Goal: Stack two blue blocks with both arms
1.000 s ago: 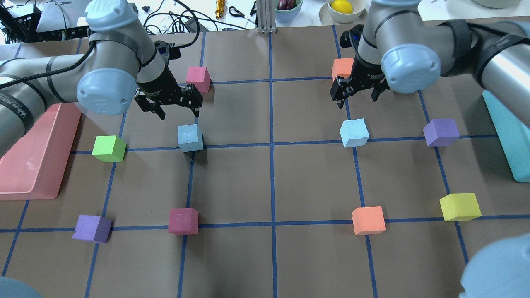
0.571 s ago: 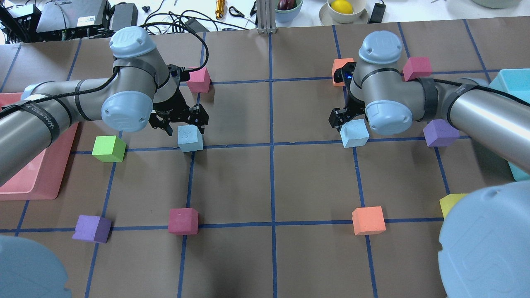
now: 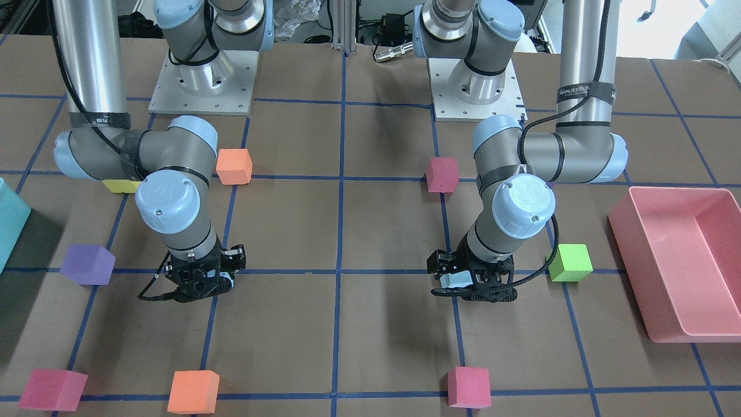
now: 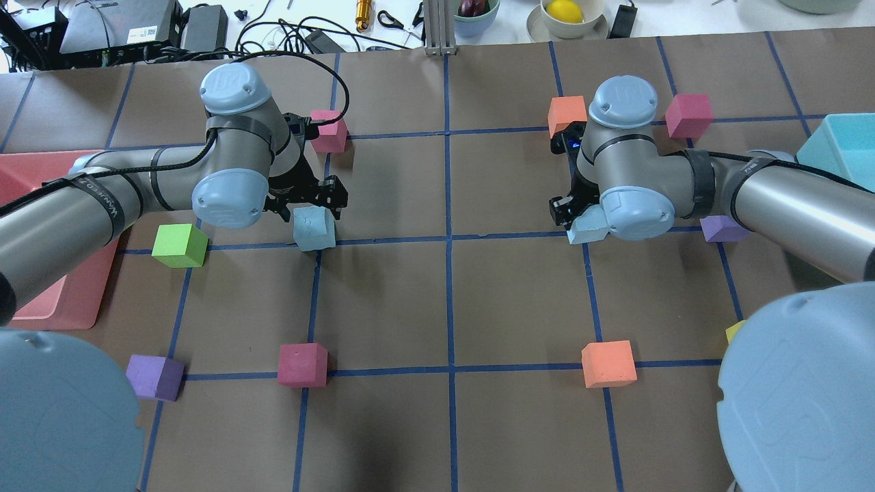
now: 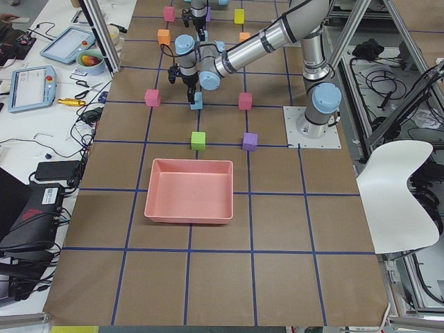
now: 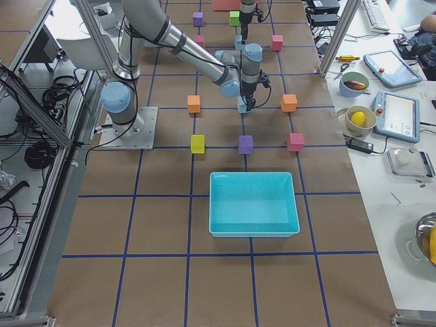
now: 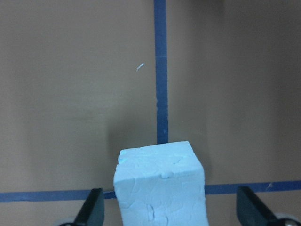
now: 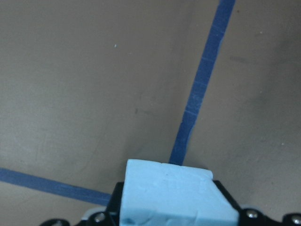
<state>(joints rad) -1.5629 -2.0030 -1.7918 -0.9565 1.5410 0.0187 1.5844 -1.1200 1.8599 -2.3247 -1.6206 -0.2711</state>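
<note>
One blue block (image 4: 316, 232) sits on a tape crossing left of centre. My left gripper (image 4: 307, 207) is down over it and open. In the left wrist view the block (image 7: 160, 183) stands between the fingers (image 7: 94, 212) with gaps on both sides. The other blue block (image 4: 582, 234) sits right of centre, half hidden under my right wrist. My right gripper (image 4: 573, 215) is down on it. In the right wrist view the black fingers (image 8: 116, 197) press against the sides of the block (image 8: 174, 197). Both blocks rest on the table.
A green cube (image 4: 179, 246) and a pink bin (image 4: 68, 301) lie left of the left arm. A purple cube (image 4: 721, 229) and a teal bin (image 4: 834, 143) lie to the right. A magenta cube (image 4: 329, 133) and an orange cube (image 4: 566, 113) sit just behind the grippers.
Both arms have come down from above and behind the blue blocks onto them. The blocks have not moved.
</note>
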